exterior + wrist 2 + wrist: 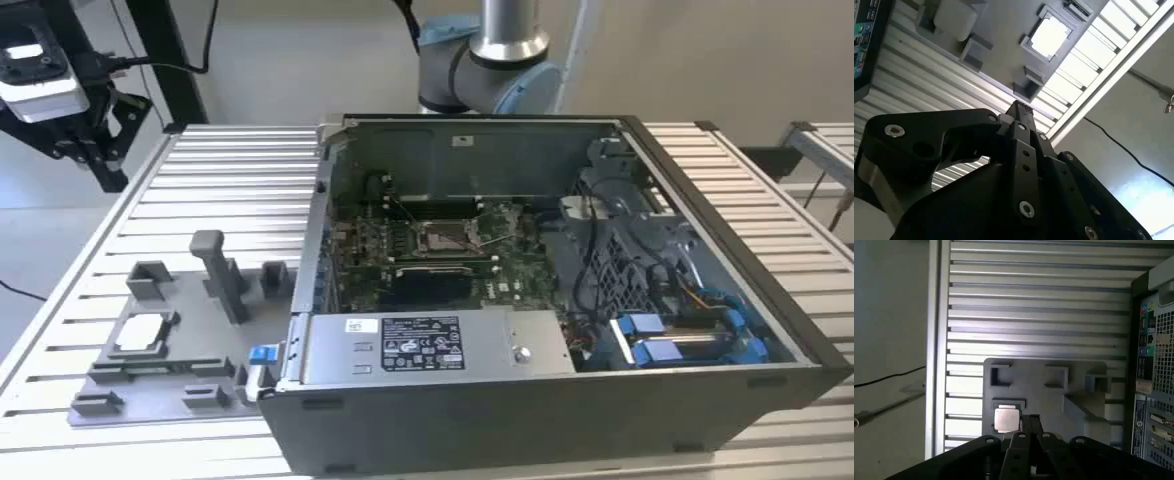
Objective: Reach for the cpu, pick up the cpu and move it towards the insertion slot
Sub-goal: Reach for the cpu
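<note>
The cpu (142, 335) is a small pale square chip lying flat in a grey plastic fixture (200, 355) on the slatted table, at the exterior view's left. In both wrist views the cpu (1006, 419) (1050, 35) shows well below my gripper. The black gripper (100, 165) hangs high over the fixture's back left part, well above the chip. Its fingers (1031, 422) (1019, 110) are pressed together, shut on nothing. The insertion slot (441, 237) is a silver-framed socket on the green board inside the open computer case (747, 300).
Grey posts and blocks (214, 265) rise from the fixture around the chip. A black rectangular recess (427, 285) lies just in front of the socket. The case wall (314, 250) stands between fixture and board. Cables and blue parts (681, 340) crowd the case's right side.
</note>
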Tool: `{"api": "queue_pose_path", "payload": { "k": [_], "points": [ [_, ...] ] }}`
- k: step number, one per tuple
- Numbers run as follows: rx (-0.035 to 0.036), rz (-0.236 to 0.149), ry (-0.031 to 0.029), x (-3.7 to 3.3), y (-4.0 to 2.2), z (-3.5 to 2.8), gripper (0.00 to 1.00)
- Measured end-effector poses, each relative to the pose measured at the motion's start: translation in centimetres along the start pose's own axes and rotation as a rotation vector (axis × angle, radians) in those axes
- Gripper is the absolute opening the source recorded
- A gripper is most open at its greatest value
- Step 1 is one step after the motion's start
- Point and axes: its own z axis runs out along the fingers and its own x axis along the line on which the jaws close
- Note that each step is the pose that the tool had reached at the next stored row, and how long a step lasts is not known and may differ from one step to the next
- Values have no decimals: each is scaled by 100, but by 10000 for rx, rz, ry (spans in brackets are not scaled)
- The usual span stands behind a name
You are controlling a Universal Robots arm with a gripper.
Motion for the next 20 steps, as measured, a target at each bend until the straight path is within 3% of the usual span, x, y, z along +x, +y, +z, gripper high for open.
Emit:
{"api": "queue_pose_path", "payload": {
  "k": [15, 18, 20],
  "points": [
    [20, -1, 1, 8, 1, 0, 0],
    [16, -5, -28, 85, -39, 5, 0],
    [-1, -3, -37, 117, -112, 20, 0]
  ]
}}
